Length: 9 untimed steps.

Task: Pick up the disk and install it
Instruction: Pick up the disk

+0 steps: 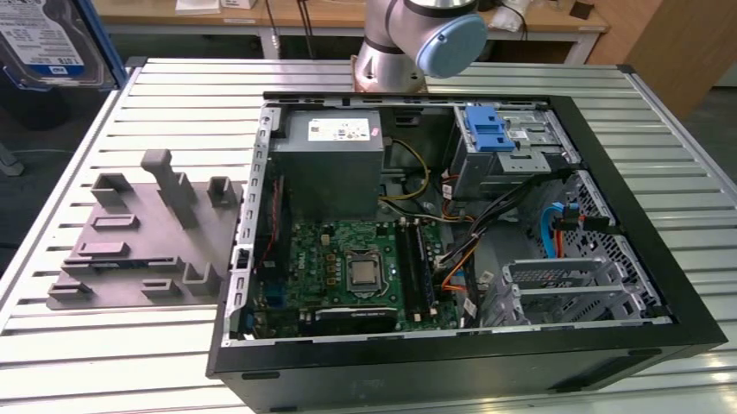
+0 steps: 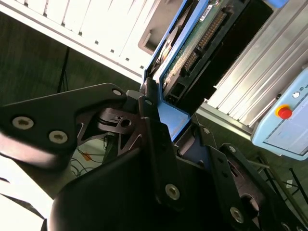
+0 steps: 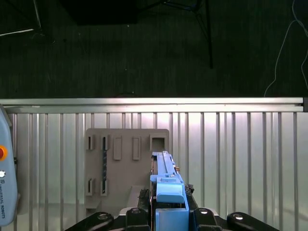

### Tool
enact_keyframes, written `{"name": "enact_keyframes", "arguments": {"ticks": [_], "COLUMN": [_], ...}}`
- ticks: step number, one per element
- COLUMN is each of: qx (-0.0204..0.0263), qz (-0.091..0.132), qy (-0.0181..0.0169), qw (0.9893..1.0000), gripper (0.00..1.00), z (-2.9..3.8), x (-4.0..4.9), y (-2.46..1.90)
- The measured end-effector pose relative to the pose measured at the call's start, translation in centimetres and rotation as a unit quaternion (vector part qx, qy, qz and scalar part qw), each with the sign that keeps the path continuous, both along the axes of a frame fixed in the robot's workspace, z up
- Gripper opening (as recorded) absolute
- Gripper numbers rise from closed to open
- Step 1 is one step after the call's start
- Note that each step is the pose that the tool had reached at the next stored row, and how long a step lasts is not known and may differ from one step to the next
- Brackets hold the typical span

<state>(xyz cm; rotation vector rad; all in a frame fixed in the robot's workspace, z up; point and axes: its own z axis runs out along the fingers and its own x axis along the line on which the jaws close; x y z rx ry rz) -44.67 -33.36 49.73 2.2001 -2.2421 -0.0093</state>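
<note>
I had the tool (image 3: 168, 199) clamped tight on the blue-railed disk (image 3: 164, 166), held edge-on between its fingers above the slatted table (image 3: 240, 159), with the grey fixture (image 3: 120, 163) lying below the tool.

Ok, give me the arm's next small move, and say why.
Probably carry the disk toward the open case. The claw is shut on the disk, clear of the grey fixture, at the exterior view's far left, while the metal cage with the blue latch stands inside the case, toward that view's right.
</note>
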Motion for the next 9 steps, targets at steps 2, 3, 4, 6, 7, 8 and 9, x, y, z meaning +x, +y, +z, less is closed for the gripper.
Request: {"name": "enact_keyframes", "arguments": {"ticks": [2, 3, 4, 6, 7, 8, 9], "qx": [0.0, 0.0, 0.0, 0.0, 0.0, 0.0, 0.0], "qz": [0.0, 0.0, 0.0, 0.0, 0.0, 0.0, 0.0], "qy": [0.0, 0.0, 0.0001, -0.0001, 0.0, 0.0, 0.0], "qw": [1.0, 1.0, 1.0, 1.0, 1.0, 1.0, 1.0], "gripper": [0.36, 0.36, 0.36, 0.36, 0.36, 0.36, 0.36], "z": [0.0, 0.0, 0.0, -0.01, 0.0, 0.0, 0.0], "x": [0.05, 0.07, 0.08, 0.09, 0.1, 0.12, 0.15], "y": [-0.01, -0.06, -0.15, -0.41, -0.59, -0.81, -1.05]}}
